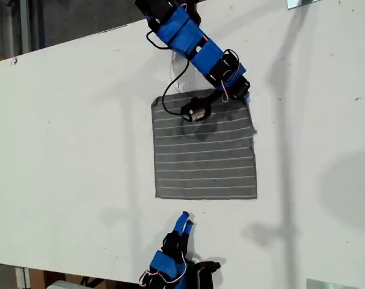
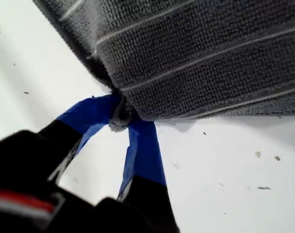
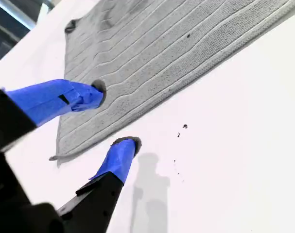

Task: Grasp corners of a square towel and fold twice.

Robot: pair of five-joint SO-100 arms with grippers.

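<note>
The grey striped towel [image 1: 205, 156] lies spread flat on the white table in the middle of the exterior view. My first gripper [image 1: 242, 95] reaches in from the far side and is shut on the towel's far corner at the exterior view's right. The first wrist view shows that corner [image 2: 119, 119] bunched between the blue fingertips of my first gripper [image 2: 120, 116], with the towel [image 2: 200, 63] rising just behind. My second gripper [image 1: 185, 221] [image 3: 115, 116] stands open just short of the towel's near edge [image 3: 176, 43], holding nothing. A near corner [image 3: 55, 158] lies beside it.
A black cable [image 1: 170, 90] from the first arm loops over the towel's far edge. Metal pieces sit at the exterior view's top right [image 1: 302, 3] and bottom right [image 1: 329, 284]. The white table [image 1: 68, 150] extends wide on both sides.
</note>
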